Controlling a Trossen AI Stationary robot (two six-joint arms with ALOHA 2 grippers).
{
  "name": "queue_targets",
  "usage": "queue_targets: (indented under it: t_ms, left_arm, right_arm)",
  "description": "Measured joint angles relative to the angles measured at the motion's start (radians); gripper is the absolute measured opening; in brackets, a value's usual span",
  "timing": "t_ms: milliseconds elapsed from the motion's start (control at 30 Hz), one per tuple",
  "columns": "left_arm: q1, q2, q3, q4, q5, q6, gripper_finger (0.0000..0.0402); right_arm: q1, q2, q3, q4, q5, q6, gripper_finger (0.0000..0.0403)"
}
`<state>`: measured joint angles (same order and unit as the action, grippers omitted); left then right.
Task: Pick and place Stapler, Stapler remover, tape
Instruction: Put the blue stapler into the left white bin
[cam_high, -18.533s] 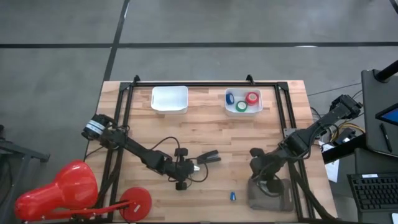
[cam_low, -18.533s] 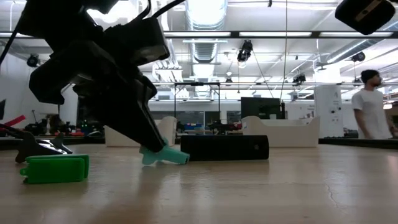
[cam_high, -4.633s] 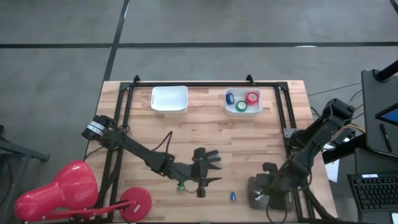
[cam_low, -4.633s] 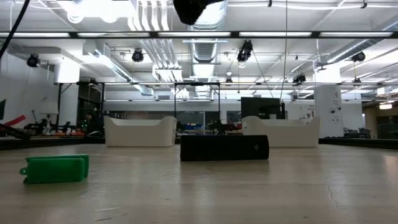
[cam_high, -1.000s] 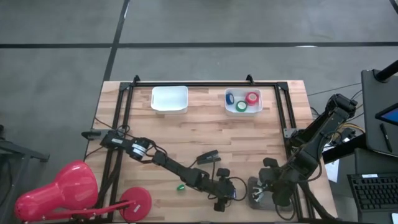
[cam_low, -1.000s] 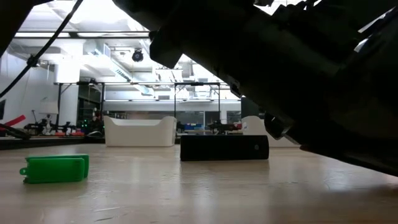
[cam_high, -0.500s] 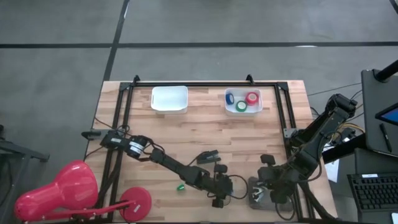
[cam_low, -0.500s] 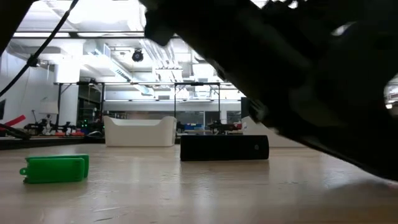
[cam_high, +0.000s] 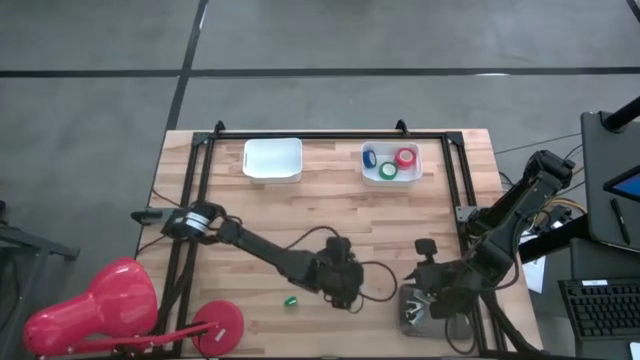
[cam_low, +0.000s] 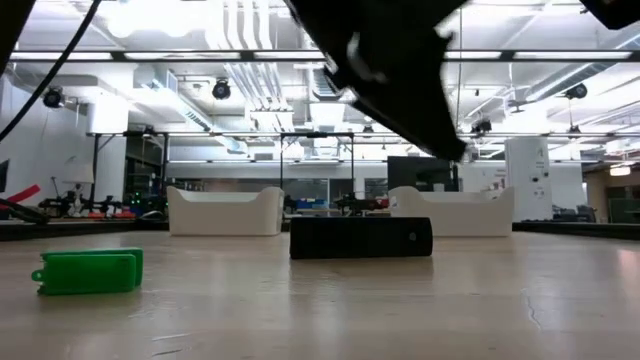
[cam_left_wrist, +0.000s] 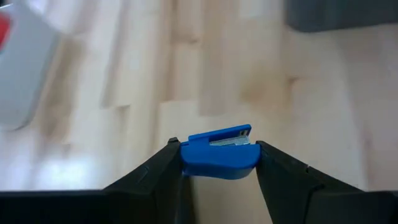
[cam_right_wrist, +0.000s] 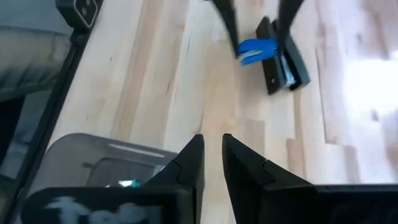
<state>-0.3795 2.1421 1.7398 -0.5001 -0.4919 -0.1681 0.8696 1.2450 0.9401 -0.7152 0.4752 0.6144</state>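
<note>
My left gripper (cam_left_wrist: 219, 163) is shut on a small blue stapler remover (cam_left_wrist: 219, 153) and hangs above the table's middle (cam_high: 345, 280). In the right wrist view the remover (cam_right_wrist: 255, 50) shows just beside the black stapler (cam_right_wrist: 283, 55), which lies flat on the wood (cam_low: 360, 238). The red, blue and green tape rolls (cam_high: 390, 162) sit in a white bin at the far edge. My right gripper (cam_right_wrist: 210, 163) hovers by a grey pouch (cam_high: 425, 312), its fingers a narrow gap apart with nothing between them. My left gripper pinches the blue stapler remover between its two fingers, one on each side of the blue body (cam_left_wrist: 186, 155). The fingers (cam_right_wrist: 225, 18) come down on it from above. The remover is lifted clear of the table, its metal part (cam_left_wrist: 231, 142) facing away from the wrist.
A small green item (cam_high: 291, 300) lies near the front edge, left of my left gripper. An empty white bin (cam_high: 272, 158) stands at the far left. A red lamp base (cam_high: 218, 325) sits on the table's near left corner. A black frame (cam_high: 330, 134) runs round the table.
My left gripper has risen and drawn back from the near edge toward the table's middle, taking the blue stapler remover up off the wood. In the low view the arm has lifted out of the foreground, and the stapler stays where it was.
</note>
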Motion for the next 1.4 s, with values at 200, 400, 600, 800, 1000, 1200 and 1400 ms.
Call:
queue_targets:
  t_ms: [200,400,600,800,1000,1200,1400]
  left_arm:
    - [0.031,-0.15,-0.123,-0.07,-0.075,-0.046,0.0186]
    - [0.085,-0.376,-0.377,-0.075,-0.205,-0.151,0.0186]
    - [0.203,-0.611,-0.642,-0.059,-0.346,-0.424,0.0186]
    - [0.41,-0.785,-0.846,-0.056,-0.335,-0.653,0.0187]
    - [0.649,-0.847,-0.942,0.015,-0.117,-0.646,0.0188]
    - [0.781,-0.821,-0.961,0.136,0.017,-0.552,0.0188]
    - [0.829,-0.771,-0.96,0.188,0.059,-0.514,0.0189]
  right_arm:
    - [0.001,-0.001,-0.019,0.114,0.054,-0.128,0.0039]
    - [-0.017,-0.002,-0.028,0.18,0.079,-0.248,0.0038]
    - [-0.064,-0.002,-0.028,0.182,0.079,-0.31,0.0038]
    - [-0.114,-0.002,-0.028,0.182,0.079,-0.357,0.0038]
    - [-0.149,-0.002,-0.042,0.182,0.079,-0.357,0.0038]
    - [-0.168,-0.002,-0.057,0.183,0.078,-0.357,0.0038]
    - [-0.171,-0.002,-0.059,0.183,0.078,-0.357,0.0038]
